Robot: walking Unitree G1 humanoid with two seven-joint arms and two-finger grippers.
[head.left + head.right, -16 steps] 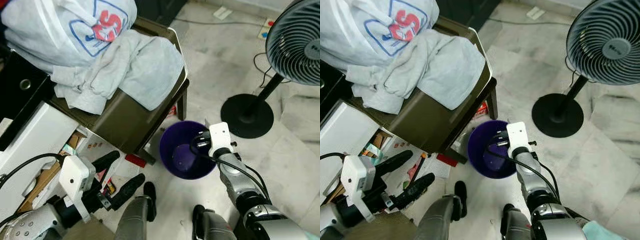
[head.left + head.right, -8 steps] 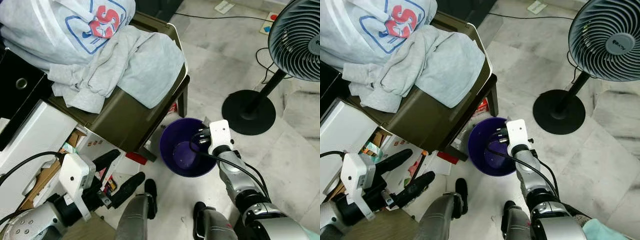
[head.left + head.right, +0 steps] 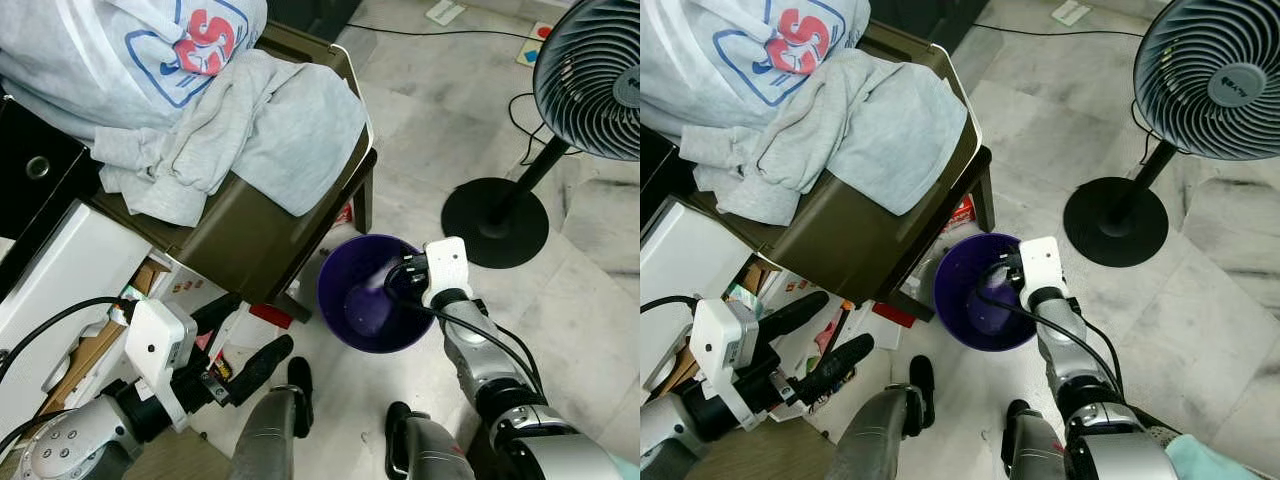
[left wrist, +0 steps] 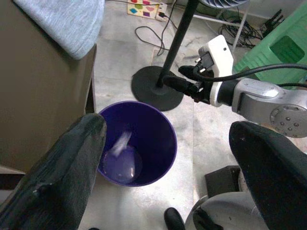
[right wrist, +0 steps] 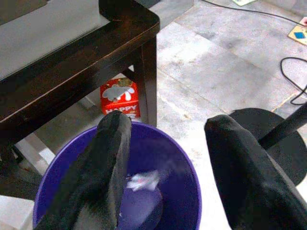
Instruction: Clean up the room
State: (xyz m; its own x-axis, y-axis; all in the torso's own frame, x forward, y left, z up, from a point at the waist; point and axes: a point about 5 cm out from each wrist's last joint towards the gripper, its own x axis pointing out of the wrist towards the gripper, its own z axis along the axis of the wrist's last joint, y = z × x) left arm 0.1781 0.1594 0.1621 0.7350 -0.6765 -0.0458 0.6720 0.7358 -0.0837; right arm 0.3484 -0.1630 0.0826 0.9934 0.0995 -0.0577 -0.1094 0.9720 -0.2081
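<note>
A purple bin [image 3: 352,318] stands on the marble floor beside the brown table's leg. My right gripper [image 3: 396,281] hovers over the bin's right rim, open, with nothing between its fingers [image 5: 113,143]. A small white scrap [image 5: 144,181] is in the air inside the bin, and it is a pale blurred streak [image 4: 122,142] in the left wrist view. My left gripper [image 3: 244,334] is open low on the left, above litter on the floor and apart from the bin.
The brown table [image 3: 262,232] carries grey clothes [image 3: 250,130] and a white printed bag [image 3: 130,50]. A red box [image 5: 119,96] lies under it. A standing fan's black base [image 3: 495,222] and cable lie right of the bin. Papers and packets [image 3: 215,345] litter the floor by a white cabinet [image 3: 70,275].
A white scrap now shows falling into the bin under the right gripper. That gripper has shifted slightly to the right. The left gripper has edged a little closer to the bin.
</note>
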